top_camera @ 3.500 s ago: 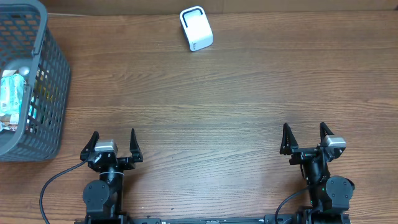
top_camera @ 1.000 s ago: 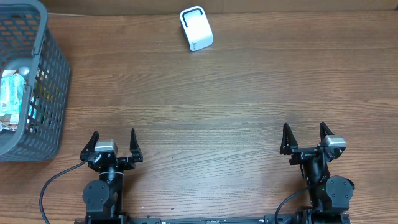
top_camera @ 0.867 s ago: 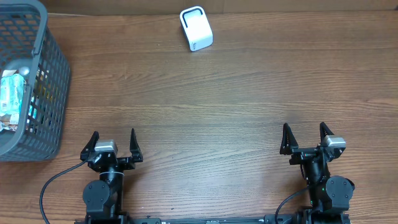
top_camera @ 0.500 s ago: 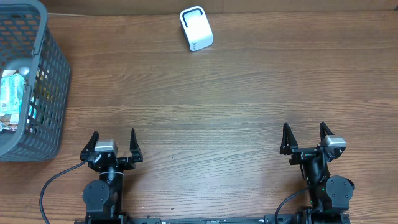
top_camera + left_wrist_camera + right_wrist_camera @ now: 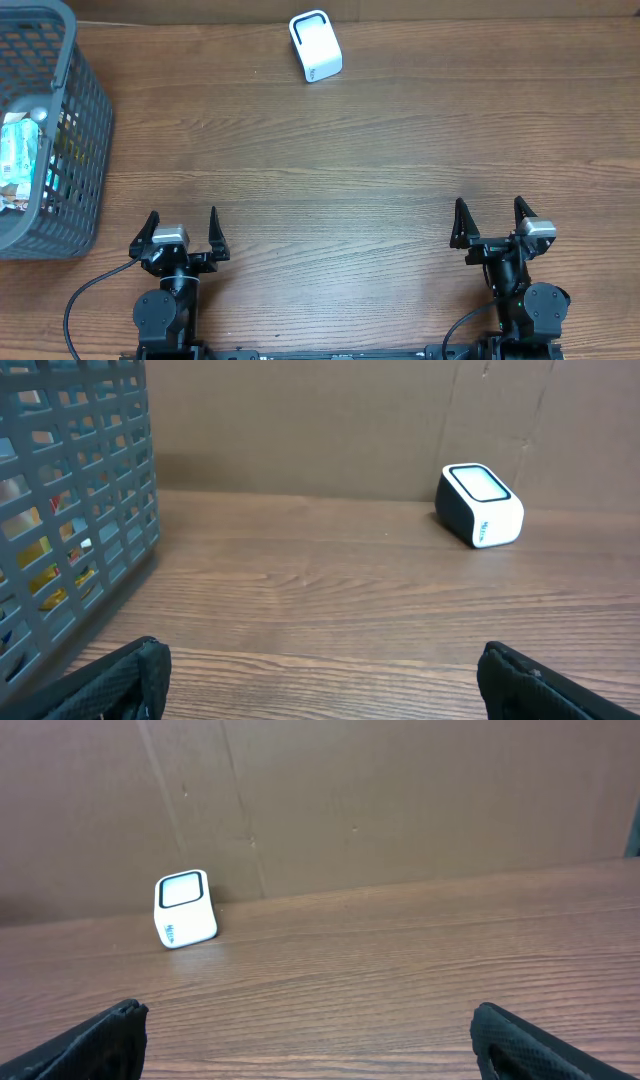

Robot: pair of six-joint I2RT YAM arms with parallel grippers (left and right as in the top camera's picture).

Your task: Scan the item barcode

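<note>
One camera looks straight down from high above the whole table, and two low cameras, one on each side at the near edge, look flat across it to the brown wall, both seeing the little white box.

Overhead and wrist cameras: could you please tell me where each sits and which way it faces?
Overhead: above the table, looking straight down; both arms show, left gripper and right gripper open.
Left wrist: low, facing the back wall; basket, scanner, own fingertips.
Right wrist: low, facing the back wall; scanner, own fingertips.
Shared: the scanner shows in all three.
</note>
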